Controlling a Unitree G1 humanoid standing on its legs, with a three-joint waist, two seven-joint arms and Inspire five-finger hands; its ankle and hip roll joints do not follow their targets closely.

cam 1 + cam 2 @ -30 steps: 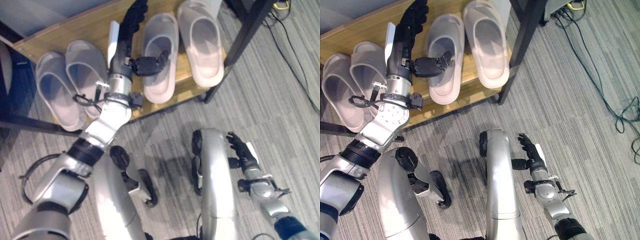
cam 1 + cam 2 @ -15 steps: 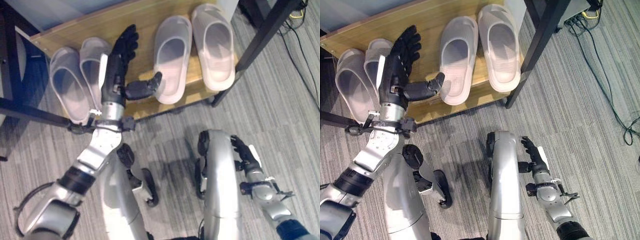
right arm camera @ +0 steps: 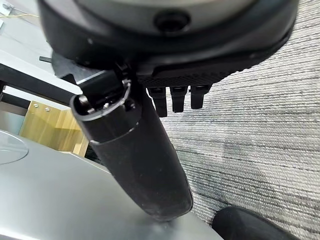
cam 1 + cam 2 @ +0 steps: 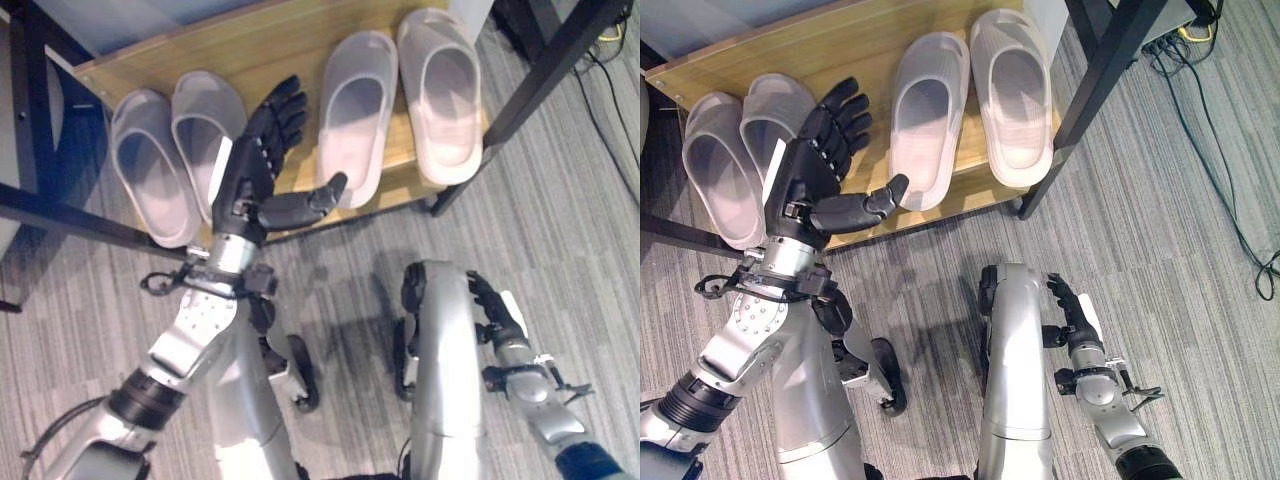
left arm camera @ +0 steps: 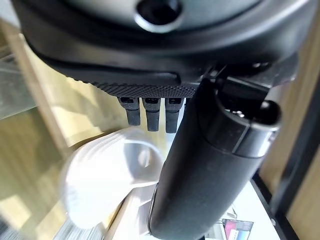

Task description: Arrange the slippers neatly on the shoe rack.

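A wooden shoe rack (image 4: 280,40) with black posts spans the upper frame. On its shelf lie two pairs of pale slippers: one pair (image 4: 175,160) at upper left, another (image 4: 405,110) at upper centre. The left hand (image 4: 255,175) hovers between them, fingers spread, holding nothing. The right hand (image 4: 492,308) hangs relaxed and empty at lower right.
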